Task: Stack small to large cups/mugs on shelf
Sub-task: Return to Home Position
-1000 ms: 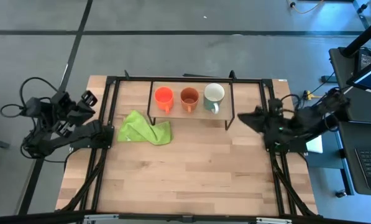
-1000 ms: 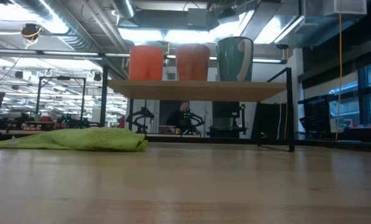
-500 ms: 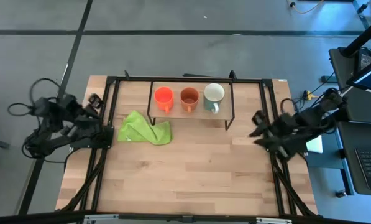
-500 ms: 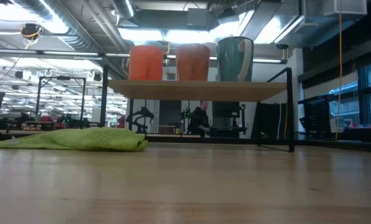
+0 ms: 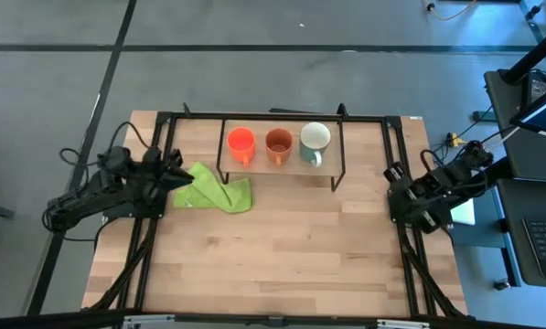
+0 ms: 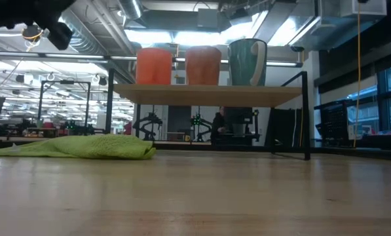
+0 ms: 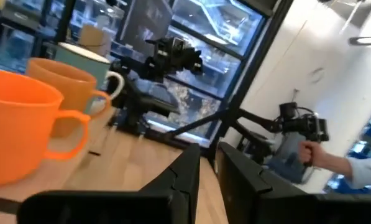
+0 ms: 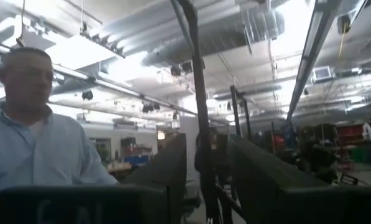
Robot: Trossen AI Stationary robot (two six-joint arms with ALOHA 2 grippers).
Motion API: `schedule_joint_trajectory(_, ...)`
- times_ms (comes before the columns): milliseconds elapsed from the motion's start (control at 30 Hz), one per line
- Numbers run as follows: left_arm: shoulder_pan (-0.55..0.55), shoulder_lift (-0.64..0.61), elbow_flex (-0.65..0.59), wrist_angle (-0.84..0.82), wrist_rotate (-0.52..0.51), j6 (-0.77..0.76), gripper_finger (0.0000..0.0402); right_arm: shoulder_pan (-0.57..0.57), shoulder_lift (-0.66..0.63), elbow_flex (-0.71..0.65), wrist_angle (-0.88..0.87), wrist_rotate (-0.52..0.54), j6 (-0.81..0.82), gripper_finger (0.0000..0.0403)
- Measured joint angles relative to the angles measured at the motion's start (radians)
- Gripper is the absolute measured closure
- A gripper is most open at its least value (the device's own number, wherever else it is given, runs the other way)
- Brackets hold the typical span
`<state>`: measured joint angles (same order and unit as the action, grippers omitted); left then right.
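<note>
Three mugs stand upright in a row on the shelf, a light-wood board on thin black legs. The orange-red mug is leftmost, the brown-orange mug is in the middle, and the pale green mug is rightmost. The left wrist view shows the orange-red mug nearest, with the brown-orange mug and the pale green mug behind it. My left gripper hovers left of the shelf, above the cloth's left end, slightly open and empty. My right gripper waits at the table's right edge, open and empty.
A crumpled lime-green cloth lies on the tabletop in front of the shelf's left end. A black frame runs around the table. Bare wood fills the near half. A person in a light-blue shirt stands beyond the table.
My left arm has swung from outside the table's left edge in toward the cloth and shelf, turning to face the mugs. My right arm has pulled back from the shelf's right end toward the table's right edge. The mugs and the cloth have stayed put.
</note>
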<state>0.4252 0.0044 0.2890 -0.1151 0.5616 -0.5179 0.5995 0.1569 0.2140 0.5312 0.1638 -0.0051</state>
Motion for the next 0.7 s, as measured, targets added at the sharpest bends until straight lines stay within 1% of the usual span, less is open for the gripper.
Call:
schedule_joint_trajectory(100, 0.001, -0.001, -0.001, -0.017, -0.060, 0.060, 0.0351, 0.000, -0.087, -0.058, 0.004, 0.000, -0.007, 0.0284)
schedule_joint_trajectory(200, 0.018, 0.000, -0.001, -0.158, -0.138, 0.095, 0.0351, 0.000, -0.158, -0.104, 0.006, 0.001, -0.045, 0.0284)
schedule_joint_trajectory(267, 0.032, 0.000, -0.002, -0.261, -0.152, 0.111, 0.0351, 0.000, -0.155, -0.122, 0.018, 0.010, -0.063, 0.0284)
schedule_joint_trajectory(333, 0.039, 0.000, -0.005, -0.287, -0.143, 0.146, 0.0351, 0.001, -0.154, -0.129, -0.017, 0.023, -0.046, 0.0284)
schedule_joint_trajectory(433, 0.039, -0.001, -0.024, -0.230, -0.065, 0.169, 0.0351, 0.001, -0.156, -0.150, -0.013, 0.068, 0.001, 0.0284)
schedule_joint_trajectory(533, 0.039, 0.000, -0.094, -0.220, -0.046, 0.122, 0.0351, 0.001, -0.156, -0.155, 0.055, 0.097, -0.052, 0.0284)
schedule_joint_trajectory(567, 0.039, 0.000, -0.135, -0.161, -0.034, 0.102, 0.0351, 0.000, -0.156, -0.155, 0.068, 0.097, -0.082, 0.0284)
schedule_joint_trajectory(600, 0.039, 0.000, -0.183, -0.064, -0.024, 0.079, 0.0351, 0.001, -0.156, -0.155, 0.072, 0.101, -0.111, 0.0284)
schedule_joint_trajectory(667, 0.039, 0.000, -0.280, 0.182, -0.016, 0.039, 0.0351, 0.001, -0.156, -0.155, 0.090, 0.116, -0.149, 0.0284)
schedule_joint_trajectory(700, 0.041, 0.001, -0.281, 0.211, -0.032, 0.045, 0.0351, 0.001, -0.156, -0.155, 0.101, 0.118, -0.155, 0.0284)
